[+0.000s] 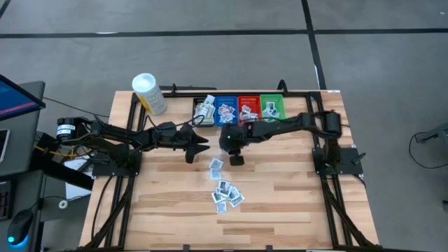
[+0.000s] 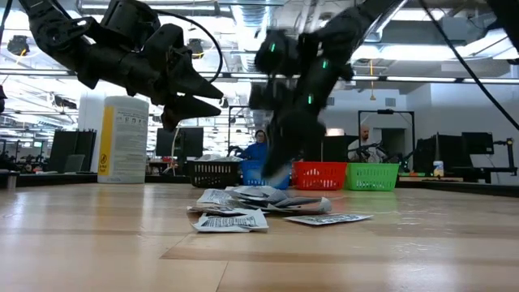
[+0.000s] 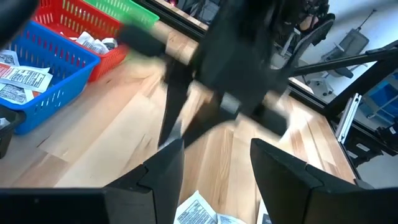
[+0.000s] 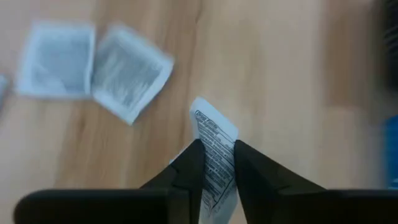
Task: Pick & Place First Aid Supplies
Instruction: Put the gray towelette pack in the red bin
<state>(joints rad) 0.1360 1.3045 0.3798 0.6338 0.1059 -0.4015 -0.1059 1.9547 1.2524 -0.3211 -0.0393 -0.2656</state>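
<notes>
Nearest the front edge lies the loose pile of first aid packets [image 1: 226,194] on the bare wooden table [image 1: 294,210], most overlapping, with two packets [image 1: 216,166] a little farther back on their own; just beyond that stands the right gripper [image 4: 214,163], its fingers drawn in narrow on a single printed packet [image 4: 214,146] that stands on edge between them, two more packets [image 4: 93,68] flat on the wood close by. The step in hand, as I judge it, is the pick: one packet is pinched at the table and not yet carried. The next move calls for a lift clear of the pile and a carry back to one of the bins, without the thin packet slipping out of so slight a hold. To the left, at about the same depth, the left gripper [image 1: 198,145] hangs above the table with fingers wide and nothing between them, waiting. Farthest back sit the black bin [image 1: 204,110], blue bin [image 1: 225,110], red bin [image 1: 248,108] and green bin [image 1: 272,107] in a row, each already holding packets; a white tub [image 1: 149,93] stands to their left. Which bin this packet belongs in I cannot tell, its print being too blurred; in the low view the right arm is smeared and hides the pinch.
</notes>
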